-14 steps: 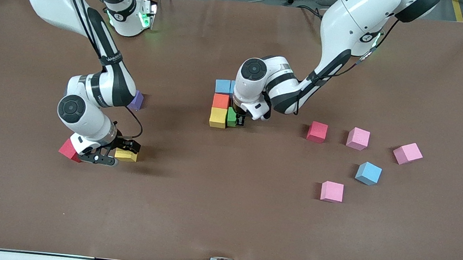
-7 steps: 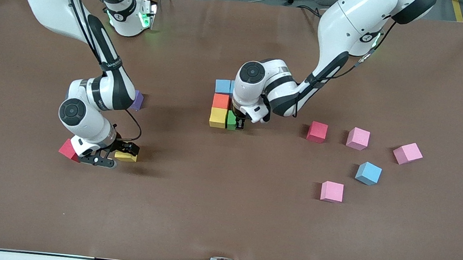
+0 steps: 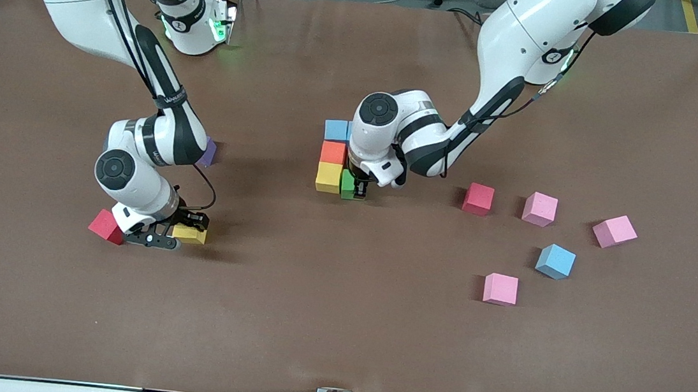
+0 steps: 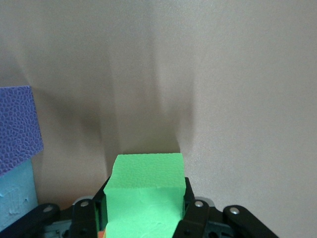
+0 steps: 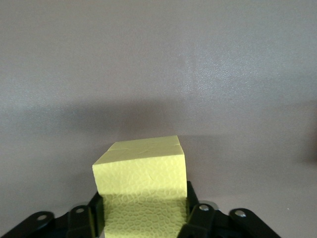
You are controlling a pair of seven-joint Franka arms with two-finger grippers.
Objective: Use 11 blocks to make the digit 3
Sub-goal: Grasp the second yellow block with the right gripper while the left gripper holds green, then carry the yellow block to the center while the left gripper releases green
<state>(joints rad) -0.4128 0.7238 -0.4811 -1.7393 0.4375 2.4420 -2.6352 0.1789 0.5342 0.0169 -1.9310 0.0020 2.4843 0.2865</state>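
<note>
Brown table (image 3: 337, 323): the left gripper (image 3: 359, 187), clamped on a green block (image 3: 347, 184), seats it against the stacked yellow block (image 3: 328, 177), apparently extending the digit 3. The right gripper (image 3: 175, 234), toward the right arm's end, pinches a loose yellow block (image 5: 141, 191) for pickup.

The left arm is stretched from its base toward the table's middle, wrist bent down, and the left gripper (image 3: 359, 190) is held low at the tabletop, its fingers (image 4: 194, 214) clamped on a green block (image 4: 144, 191). The right arm is folded downward, and the right gripper (image 3: 182, 231) is pressed against both sides of a yellow block (image 5: 141, 186) at the table surface.
</note>
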